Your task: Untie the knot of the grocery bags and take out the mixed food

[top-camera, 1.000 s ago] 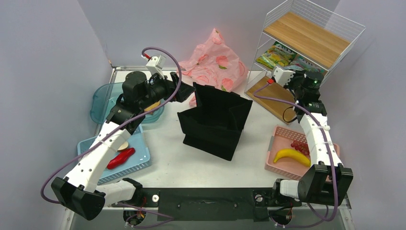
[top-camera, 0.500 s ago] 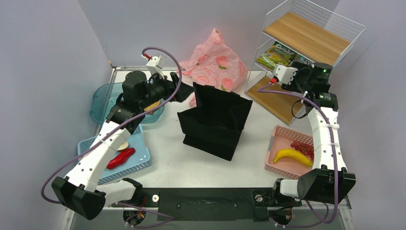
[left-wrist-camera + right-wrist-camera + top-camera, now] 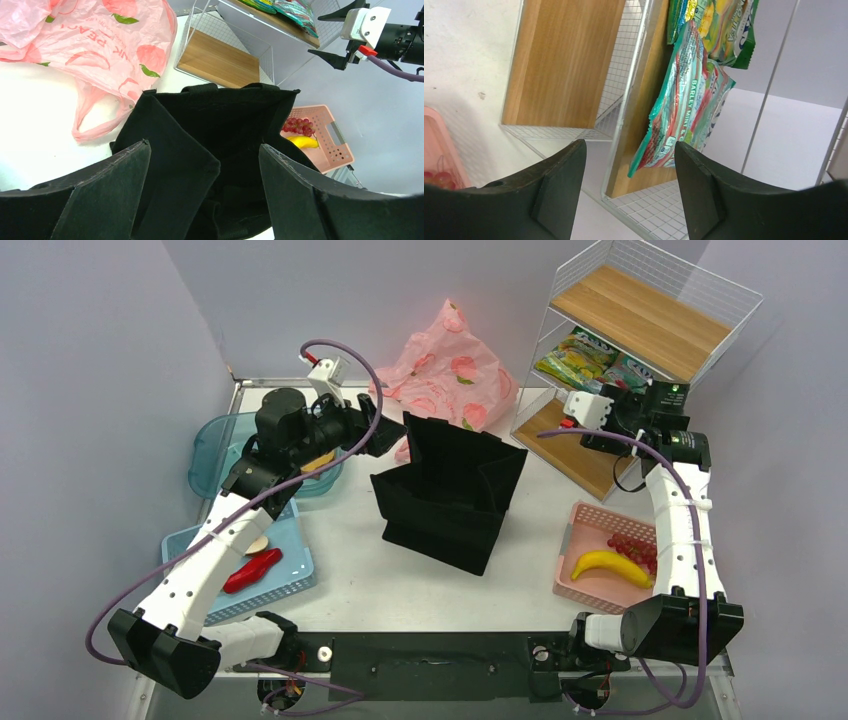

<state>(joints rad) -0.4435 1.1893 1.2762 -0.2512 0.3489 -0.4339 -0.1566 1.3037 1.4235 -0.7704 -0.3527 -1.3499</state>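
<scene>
The pink grocery bag (image 3: 450, 365) lies slack at the back of the table; one handle (image 3: 88, 125) forms a loose loop and no knot shows. My left gripper (image 3: 385, 432) (image 3: 205, 155) is open and empty, hovering at the mouth of the black tote (image 3: 450, 495). My right gripper (image 3: 597, 418) (image 3: 629, 150) is open and empty in front of the wire shelf (image 3: 640, 335), where a teal snack packet (image 3: 689, 100) and a green one (image 3: 724, 25) rest just beyond its tips. The banana (image 3: 608, 565) and red fruit cluster (image 3: 628, 545) lie in the pink basket (image 3: 585, 590).
A red chilli (image 3: 252, 570) and a beige item (image 3: 258, 543) sit in the blue basket (image 3: 290, 585) at the near left. Behind it, under my left arm, is a teal bowl (image 3: 212, 455). Grey walls enclose the table on three sides.
My right gripper has opened from shut and drawn back slightly from the shelf, leaving the teal packet there. The left arm has not moved.
</scene>
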